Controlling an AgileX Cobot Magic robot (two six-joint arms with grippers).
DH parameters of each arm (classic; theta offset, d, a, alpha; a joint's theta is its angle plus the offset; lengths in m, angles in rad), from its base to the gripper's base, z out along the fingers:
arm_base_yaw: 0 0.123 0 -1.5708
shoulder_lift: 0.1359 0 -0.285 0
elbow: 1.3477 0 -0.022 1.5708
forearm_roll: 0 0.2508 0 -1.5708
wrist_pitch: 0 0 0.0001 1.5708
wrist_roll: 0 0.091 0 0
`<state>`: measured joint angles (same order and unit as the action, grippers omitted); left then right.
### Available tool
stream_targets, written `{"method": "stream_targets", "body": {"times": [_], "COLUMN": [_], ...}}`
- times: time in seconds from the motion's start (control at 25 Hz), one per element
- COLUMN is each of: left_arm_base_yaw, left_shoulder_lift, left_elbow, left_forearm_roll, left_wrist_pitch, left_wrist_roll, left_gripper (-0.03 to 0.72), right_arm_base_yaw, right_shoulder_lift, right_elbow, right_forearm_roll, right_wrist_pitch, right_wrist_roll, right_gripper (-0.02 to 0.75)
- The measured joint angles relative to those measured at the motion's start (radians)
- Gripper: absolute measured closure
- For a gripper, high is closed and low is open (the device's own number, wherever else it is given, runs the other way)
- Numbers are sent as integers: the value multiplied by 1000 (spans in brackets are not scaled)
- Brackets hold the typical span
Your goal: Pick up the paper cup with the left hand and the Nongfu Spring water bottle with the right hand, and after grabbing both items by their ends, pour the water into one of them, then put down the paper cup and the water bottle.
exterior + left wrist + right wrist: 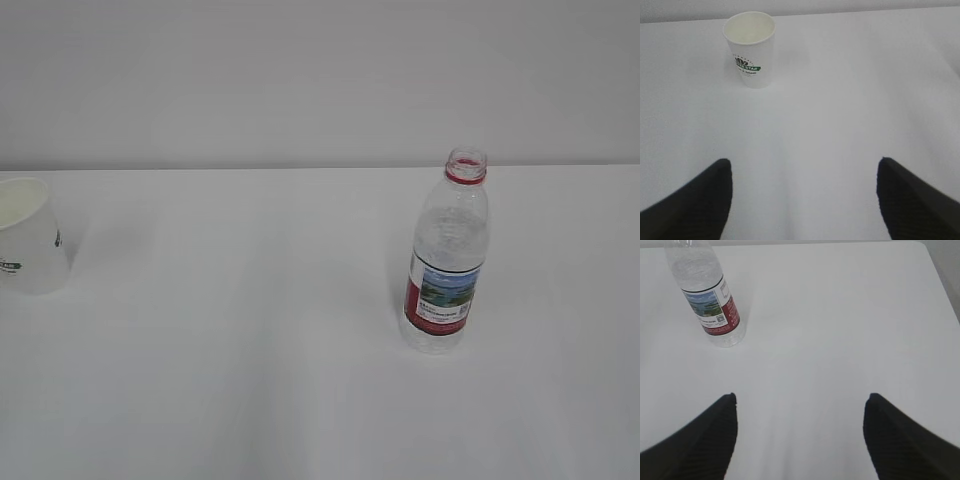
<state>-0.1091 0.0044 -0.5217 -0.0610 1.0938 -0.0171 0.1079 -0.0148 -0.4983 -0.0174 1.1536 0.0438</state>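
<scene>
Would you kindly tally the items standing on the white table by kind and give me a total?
Paper cup: 1, white with dark green print, upright.
Water bottle: 1, clear with a red-and-white label, upright, cap off.
Total: 2 items, standing apart on the table.

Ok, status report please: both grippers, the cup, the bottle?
Left gripper open, empty. Right gripper open, empty. Paper cup and uncapped water bottle upright on table, untouched. Nothing in the way.
</scene>
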Motion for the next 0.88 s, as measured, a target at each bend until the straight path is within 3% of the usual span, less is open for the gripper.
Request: {"method": "stream_targets", "body": {"times": [0.88], "left_arm_base_yaw": [0], "left_shoulder_lift": [0], "left_elbow": [0], "left_forearm_roll": [0], "left_wrist_pitch": [0], "left_wrist_roll": [0], "left_gripper": [73], "right_arm_base_yaw": [0], "right_shoulder_lift": [0], "right_elbow": [0], "right_forearm_roll": [0], "right_wrist_pitch": [0], "right_wrist_roll": [0], "right_gripper": [146]}}
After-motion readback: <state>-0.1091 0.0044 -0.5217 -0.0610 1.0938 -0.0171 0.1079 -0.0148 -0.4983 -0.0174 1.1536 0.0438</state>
